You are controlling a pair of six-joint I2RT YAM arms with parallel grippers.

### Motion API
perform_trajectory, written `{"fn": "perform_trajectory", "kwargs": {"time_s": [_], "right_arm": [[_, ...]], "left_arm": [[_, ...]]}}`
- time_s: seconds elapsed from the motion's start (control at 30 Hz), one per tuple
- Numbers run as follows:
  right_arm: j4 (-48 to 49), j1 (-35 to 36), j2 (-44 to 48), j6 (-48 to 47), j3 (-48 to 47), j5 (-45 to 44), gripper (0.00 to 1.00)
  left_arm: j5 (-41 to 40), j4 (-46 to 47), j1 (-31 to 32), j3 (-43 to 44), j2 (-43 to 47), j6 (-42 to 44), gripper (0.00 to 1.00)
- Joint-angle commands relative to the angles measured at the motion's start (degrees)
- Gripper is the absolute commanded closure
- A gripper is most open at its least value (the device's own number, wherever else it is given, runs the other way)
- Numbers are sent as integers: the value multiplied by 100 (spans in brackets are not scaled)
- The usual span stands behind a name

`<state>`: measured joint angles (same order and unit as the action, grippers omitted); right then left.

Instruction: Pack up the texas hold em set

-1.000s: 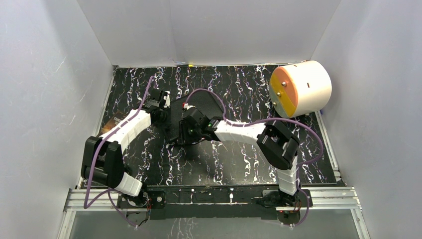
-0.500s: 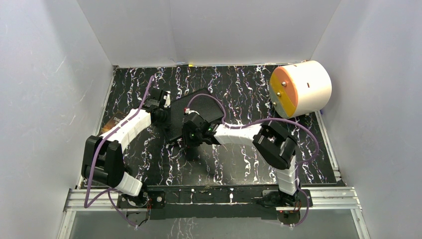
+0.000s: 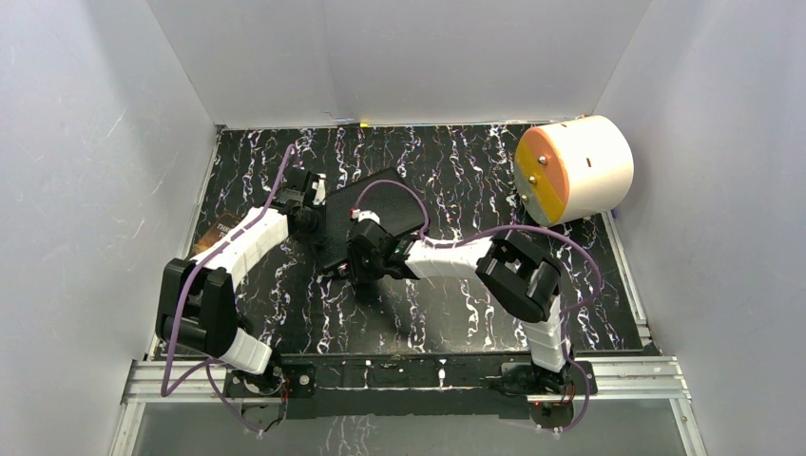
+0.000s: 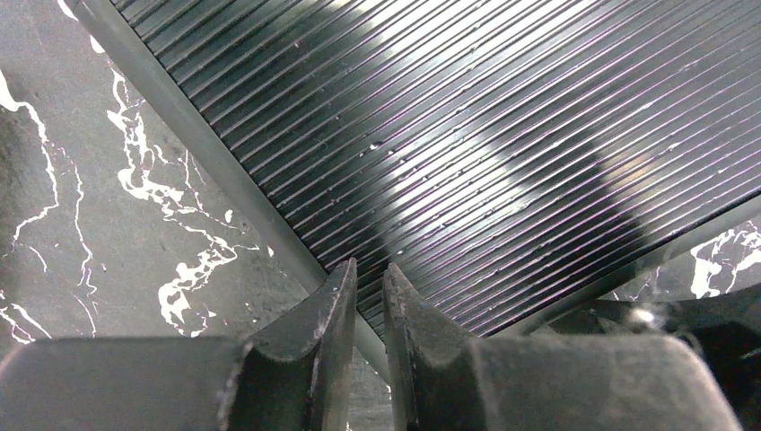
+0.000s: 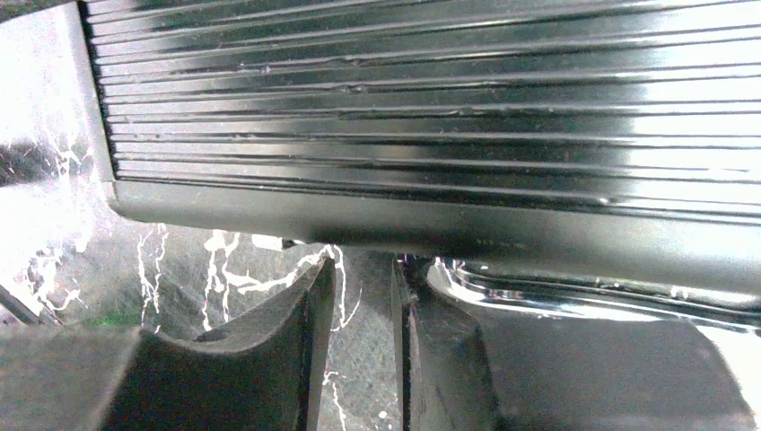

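Case (image 3: 344,220) lies left of centre on the table (image 3: 428,318), with an arm at each of two edges, probably to steady it and shut it.
The left gripper (image 4: 368,292) has its fingers nearly together, just over the case's left rim. The right gripper (image 5: 359,305) sits just under the near edge, fingers partly open with nothing between them.

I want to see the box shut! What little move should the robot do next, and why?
Probably press the lid down with the right end effector. In the right wrist view the lid's edge seems to sit a little above the shiny lower rim, so it looks not fully shut.
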<state>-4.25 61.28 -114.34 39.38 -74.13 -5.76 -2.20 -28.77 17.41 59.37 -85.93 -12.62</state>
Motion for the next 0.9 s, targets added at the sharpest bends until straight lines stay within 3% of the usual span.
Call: {"fn": "perform_trajectory", "kwargs": {"time_s": [0.0,0.2,0.4,0.57,0.7,0.87], "right_arm": [[115,27,632,-215,113,-403,62],[-641,30,1802,-304,658,-1199,58],[-2159,24,3359,-95,1176,-2306,54],[-3351,31,4763,246,1425,-3264,47],[-4131,27,5873,256,1205,-3929,37],[-4903,23,6732,-1,658,-4407,23]], "left_arm": [[214,-303,0,-94,-171,23,82],[784,-103,4,-109,272,241,74],[509,160,5,-66,1252,176,70],[377,446,8,-110,2662,266,48],[17,199,10,36,3698,382,5],[31,-497,8,561,4363,346,2]]}}
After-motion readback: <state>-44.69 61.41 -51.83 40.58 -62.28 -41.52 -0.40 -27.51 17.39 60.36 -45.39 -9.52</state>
